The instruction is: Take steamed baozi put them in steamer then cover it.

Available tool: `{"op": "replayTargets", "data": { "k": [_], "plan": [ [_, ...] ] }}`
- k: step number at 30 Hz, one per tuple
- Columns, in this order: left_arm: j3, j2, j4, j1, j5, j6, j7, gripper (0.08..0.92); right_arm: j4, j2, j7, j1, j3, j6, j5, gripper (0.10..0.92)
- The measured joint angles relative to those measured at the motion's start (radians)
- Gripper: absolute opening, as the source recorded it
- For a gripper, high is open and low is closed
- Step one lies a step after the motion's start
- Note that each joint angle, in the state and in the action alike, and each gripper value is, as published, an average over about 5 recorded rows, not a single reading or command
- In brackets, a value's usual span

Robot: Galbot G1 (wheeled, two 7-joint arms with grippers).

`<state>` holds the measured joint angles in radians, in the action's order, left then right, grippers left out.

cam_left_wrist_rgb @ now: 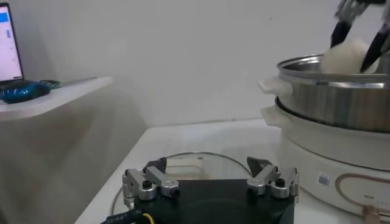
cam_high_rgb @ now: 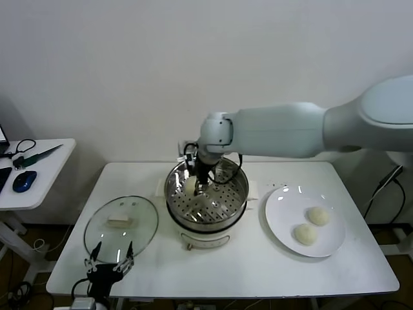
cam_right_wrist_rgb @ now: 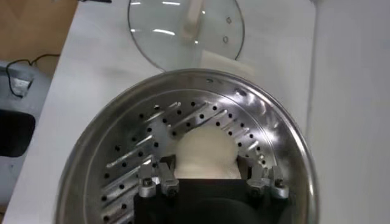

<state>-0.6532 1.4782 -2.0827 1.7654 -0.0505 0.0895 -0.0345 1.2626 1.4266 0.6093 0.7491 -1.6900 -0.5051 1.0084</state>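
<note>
The steamer (cam_high_rgb: 216, 223) is a shiny steel pot on a cream base at the table's middle. My right gripper (cam_high_rgb: 197, 187) reaches into it, shut on one cream-white baozi (cam_right_wrist_rgb: 206, 152). The fingers (cam_right_wrist_rgb: 159, 176) press its two sides above the perforated tray (cam_right_wrist_rgb: 140, 146). In the left wrist view this baozi (cam_left_wrist_rgb: 344, 58) sits at about the height of the steamer's rim (cam_left_wrist_rgb: 329, 64). Two more baozi (cam_high_rgb: 317, 215) (cam_high_rgb: 305, 234) lie on the white plate. The glass cover (cam_high_rgb: 121, 223) lies flat on the table left of the steamer. My left gripper (cam_high_rgb: 110, 255) hangs open at its near edge.
The white plate (cam_high_rgb: 284, 219) lies right of the steamer. A low side table (cam_high_rgb: 45, 174) with a blue mouse (cam_high_rgb: 24, 181) and cables stands beyond the table's left edge. A wall stands close behind the table.
</note>
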Motion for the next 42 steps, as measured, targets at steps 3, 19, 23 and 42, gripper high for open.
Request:
{"op": "replayTargets", "data": {
  "k": [3,19,23,42],
  "plan": [
    [0.0,-0.001,0.001,0.0,0.0,0.0,0.0,0.823,-0.032,0.021,-0.009,-0.034,0.006,-0.005,-0.007,0.67],
    [-0.002,-0.001,-0.008,-0.007,0.0,0.013,0.002,0.823,-0.017,-0.032,0.043,0.016,0.001,0.055,-0.017,0.822],
    [-0.005,-0.002,-0.012,-0.006,-0.001,0.015,0.003,0.823,0.049,-0.125,0.099,0.109,-0.036,0.103,-0.022,0.823],
    [0.0,0.013,-0.029,-0.014,0.0,0.026,0.009,0.823,0.272,-0.802,0.252,0.199,-0.235,0.27,-0.366,0.823]
  ]
}}
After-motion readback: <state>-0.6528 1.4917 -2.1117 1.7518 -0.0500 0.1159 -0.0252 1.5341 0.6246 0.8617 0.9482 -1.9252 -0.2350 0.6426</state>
